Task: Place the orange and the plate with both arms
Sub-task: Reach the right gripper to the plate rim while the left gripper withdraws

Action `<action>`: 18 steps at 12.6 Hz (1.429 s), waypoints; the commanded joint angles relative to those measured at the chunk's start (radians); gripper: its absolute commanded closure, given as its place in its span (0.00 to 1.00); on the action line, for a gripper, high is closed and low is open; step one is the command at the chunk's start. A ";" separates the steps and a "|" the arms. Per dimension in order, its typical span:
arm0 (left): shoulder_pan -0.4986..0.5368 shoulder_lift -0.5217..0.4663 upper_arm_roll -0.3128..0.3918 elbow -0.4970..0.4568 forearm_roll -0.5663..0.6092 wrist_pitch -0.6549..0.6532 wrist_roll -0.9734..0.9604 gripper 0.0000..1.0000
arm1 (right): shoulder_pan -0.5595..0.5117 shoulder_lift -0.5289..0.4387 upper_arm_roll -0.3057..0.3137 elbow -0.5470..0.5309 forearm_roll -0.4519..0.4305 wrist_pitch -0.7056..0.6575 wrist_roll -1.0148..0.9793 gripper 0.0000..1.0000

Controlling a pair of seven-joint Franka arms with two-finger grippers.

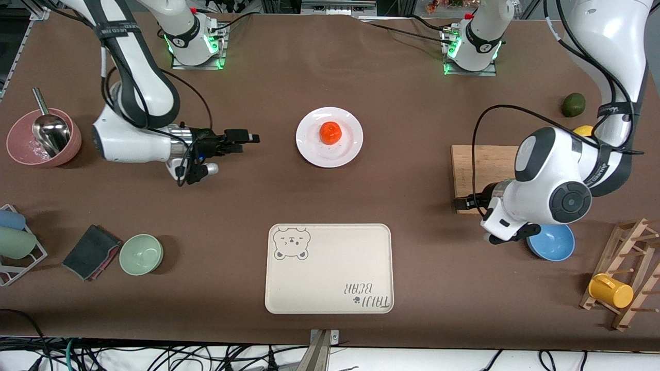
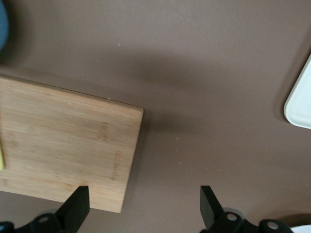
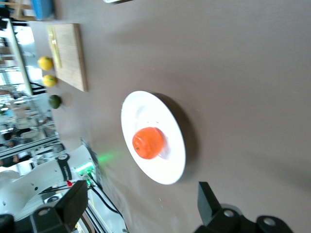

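Note:
The white plate [image 1: 309,144] lies mid-table with the orange [image 1: 330,132] sitting on it. My right gripper [image 1: 246,143] hovers tilted above the table, toward the right arm's end from the plate, open and empty, its fingers pointing at the plate. The right wrist view shows the plate [image 3: 171,167] and the orange [image 3: 147,142] ahead of the open right gripper [image 3: 142,189]. My left gripper [image 1: 462,203] hangs over the edge of the wooden cutting board [image 1: 482,165], open and empty. In the left wrist view the left gripper [image 2: 144,190] straddles the corner of the board [image 2: 63,145].
A cream bear tray [image 1: 330,268] lies nearer the front camera than the plate. A green bowl [image 1: 141,253], dark cloth [image 1: 92,251] and pink bowl with scoop [image 1: 44,138] sit at the right arm's end. A blue bowl [image 1: 554,242], dark green fruit [image 1: 573,104], lemon [image 1: 583,130] and yellow cup [image 1: 611,290] sit at the left arm's end.

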 commanded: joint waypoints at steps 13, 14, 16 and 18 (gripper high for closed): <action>-0.235 -0.388 0.370 0.005 -0.061 -0.247 0.228 0.00 | 0.036 0.279 0.222 -0.101 0.531 0.356 -0.519 0.39; -0.235 -0.400 0.368 0.001 -0.063 -0.250 0.231 0.00 | 0.041 0.279 0.222 -0.101 0.533 0.358 -0.519 0.40; -0.229 -0.400 0.377 -0.001 -0.086 -0.245 0.314 0.00 | 0.043 0.285 0.221 -0.101 0.533 0.370 -0.522 0.40; -0.232 -0.400 0.406 -0.001 -0.095 -0.244 0.367 0.00 | 0.046 0.298 0.222 -0.101 0.531 0.377 -0.540 0.40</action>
